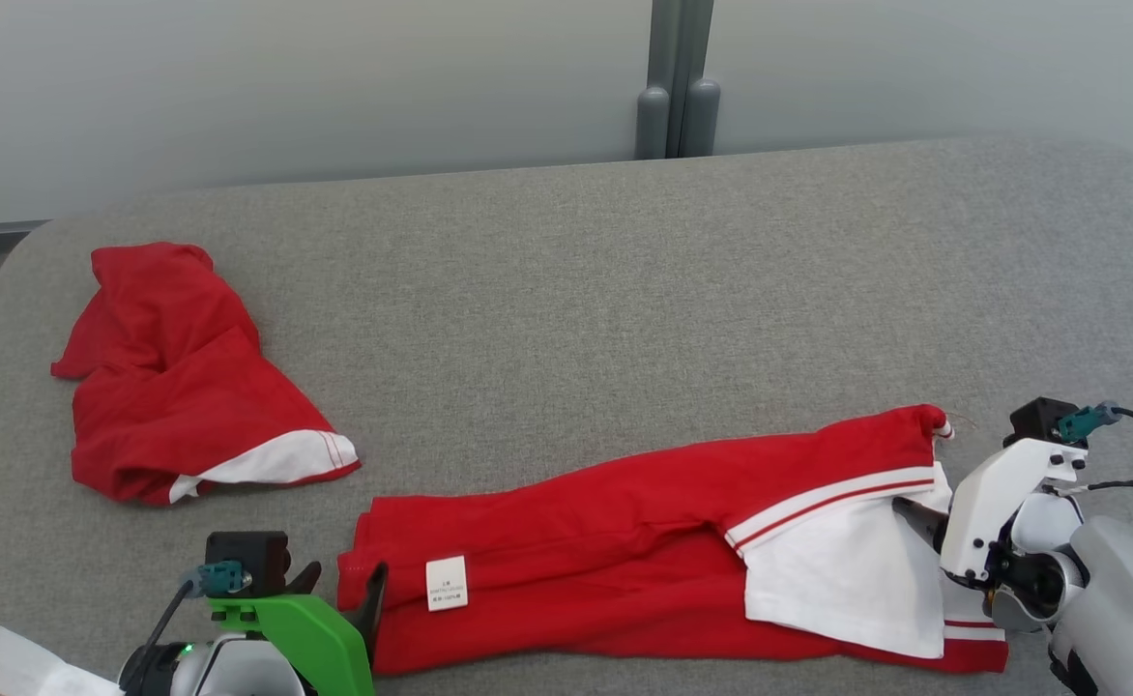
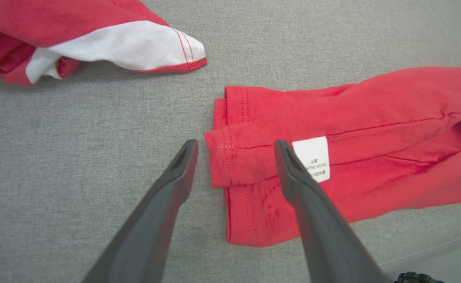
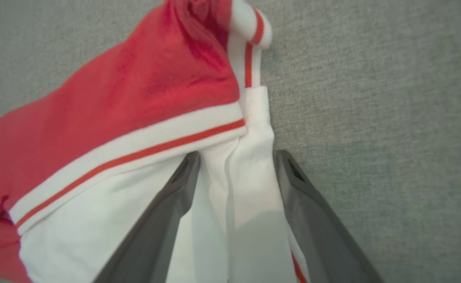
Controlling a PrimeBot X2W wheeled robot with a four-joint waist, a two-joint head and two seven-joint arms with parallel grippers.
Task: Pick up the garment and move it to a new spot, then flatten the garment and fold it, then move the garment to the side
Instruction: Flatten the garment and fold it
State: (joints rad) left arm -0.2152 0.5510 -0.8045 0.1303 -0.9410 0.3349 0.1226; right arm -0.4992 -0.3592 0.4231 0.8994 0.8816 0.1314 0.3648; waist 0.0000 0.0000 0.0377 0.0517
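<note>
garment (image 1: 624, 541) lies folded long on bench (image 1: 624, 290), near front edge. left tool (image 2: 235, 145) apart, astride its hem; right tool (image 3: 237, 155) apart, astride the white fold. risk, we reckon: pinch catches top layer only, so fold opens on lift; uneven pull skews it.

The garment (image 1: 624, 541) was overlooked from the head. Its two ends were seen closely from the wrists.
</note>
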